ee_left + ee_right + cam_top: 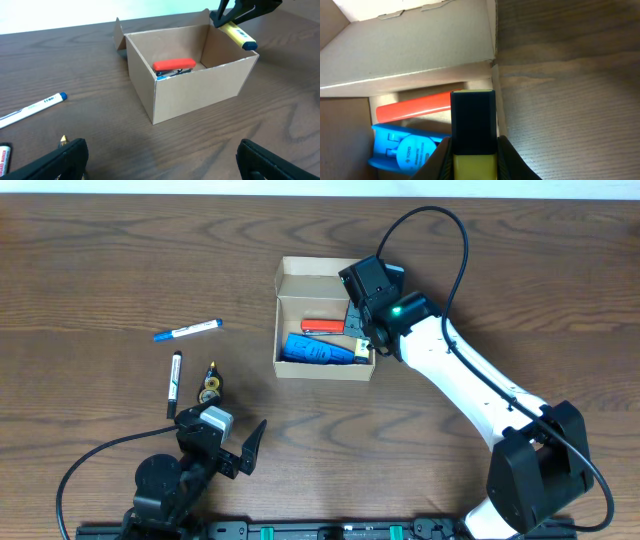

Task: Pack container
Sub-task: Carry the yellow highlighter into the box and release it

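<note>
Cardboard container [320, 371] mouth up, long axis left-right | right claw [473, 155] grips yellow highlighter [473, 115] | left claw [160, 167] spread

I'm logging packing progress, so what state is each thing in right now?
container: open, flap folded back.
red tool: lying inside the container.
blue item: lying inside the container.
yellow highlighter: capped, held above the container's right side.
right gripper: shut on the yellow highlighter.
left gripper: open, empty.
blue-capped marker: lying on the table, unpacked.
black marker: lying on the table, unpacked.
</note>
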`<state>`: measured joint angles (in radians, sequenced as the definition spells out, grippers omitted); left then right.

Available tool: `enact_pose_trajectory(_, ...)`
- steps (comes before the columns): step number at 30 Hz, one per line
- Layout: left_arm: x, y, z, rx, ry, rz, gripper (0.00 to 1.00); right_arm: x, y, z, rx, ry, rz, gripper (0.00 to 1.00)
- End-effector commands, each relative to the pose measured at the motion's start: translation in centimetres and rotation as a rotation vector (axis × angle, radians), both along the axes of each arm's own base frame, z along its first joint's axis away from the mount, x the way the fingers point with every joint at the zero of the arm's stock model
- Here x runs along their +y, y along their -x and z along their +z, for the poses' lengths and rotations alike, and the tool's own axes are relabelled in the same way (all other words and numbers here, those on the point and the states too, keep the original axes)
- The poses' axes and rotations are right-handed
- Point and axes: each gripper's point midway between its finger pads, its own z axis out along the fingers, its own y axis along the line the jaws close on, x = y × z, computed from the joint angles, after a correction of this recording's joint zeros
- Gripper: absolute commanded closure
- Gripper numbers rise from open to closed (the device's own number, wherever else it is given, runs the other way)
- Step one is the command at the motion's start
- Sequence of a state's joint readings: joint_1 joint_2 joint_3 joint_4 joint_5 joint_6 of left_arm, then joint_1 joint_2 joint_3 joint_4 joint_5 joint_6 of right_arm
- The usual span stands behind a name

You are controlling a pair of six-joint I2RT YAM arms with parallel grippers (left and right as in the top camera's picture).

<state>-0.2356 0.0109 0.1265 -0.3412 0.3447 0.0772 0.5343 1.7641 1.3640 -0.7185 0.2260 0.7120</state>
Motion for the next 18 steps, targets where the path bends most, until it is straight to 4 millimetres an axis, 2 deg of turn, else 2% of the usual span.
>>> enact_pose_trajectory(1,-0.02,0.05,-0.95,0.026,0.007,-0.001,0.05,-0.43,-0.12,0.15,-0.021,0.037,0.031,0.98)
enact_pose_trajectory(7,-0.02,0.05,-0.96,0.026,0.007,-0.001,0.05,-0.35,-0.27,-0.01,-0.03,0.04,0.044,0.93)
enact_pose_trajectory(13,-0.02,0.05,-0.96,0.026,0.007,-0.001,0.05,-0.11,-0.69,0.24,-0.05,0.03,0.046,0.78)
enact_pose_trajectory(16,-0.02,0.05,-0.95,0.026,0.007,-0.001,0.05,-0.01,-0.86,0.35,-0.058,0.026,0.046,0.64)
enact_pose_trajectory(18,-0.02,0.05,-0.96,0.026,0.007,-0.001,0.05,0.04,-0.93,0.4,-0.062,0.023,0.045,0.6)
